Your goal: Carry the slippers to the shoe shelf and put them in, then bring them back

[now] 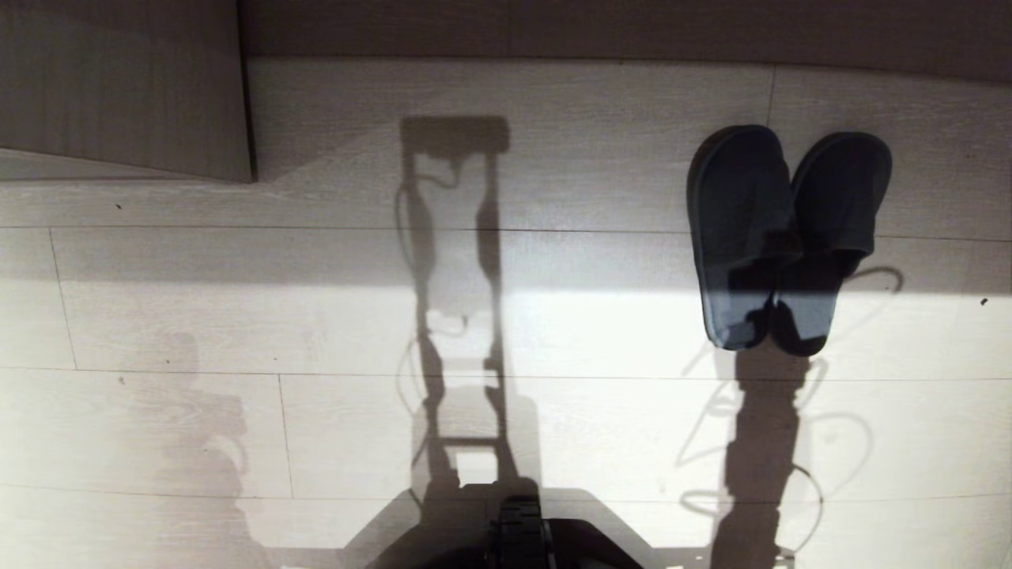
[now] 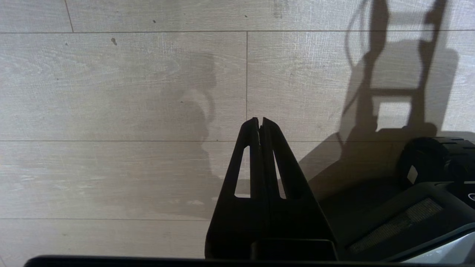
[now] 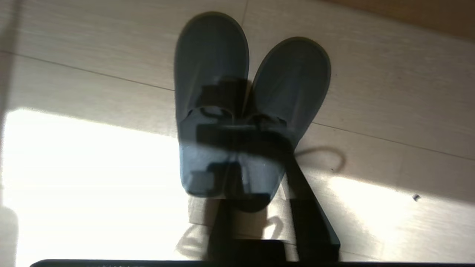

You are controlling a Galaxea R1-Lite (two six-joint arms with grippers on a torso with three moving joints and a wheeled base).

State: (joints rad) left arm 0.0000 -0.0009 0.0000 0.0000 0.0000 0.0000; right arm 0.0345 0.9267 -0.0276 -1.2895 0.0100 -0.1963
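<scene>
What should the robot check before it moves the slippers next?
1. Slippers together, toes side by side: ok.
2. Right gripper above the slippers, jaws shut: ok.
3. Both slippers truly pinched: no.
4. Left gripper parked over bare floor, jaws shut: ok.
5. Shoe shelf in sight: cannot tell.

Head view straight down; right wrist nearer, sharing slippers [image 1: 787, 237].
</scene>
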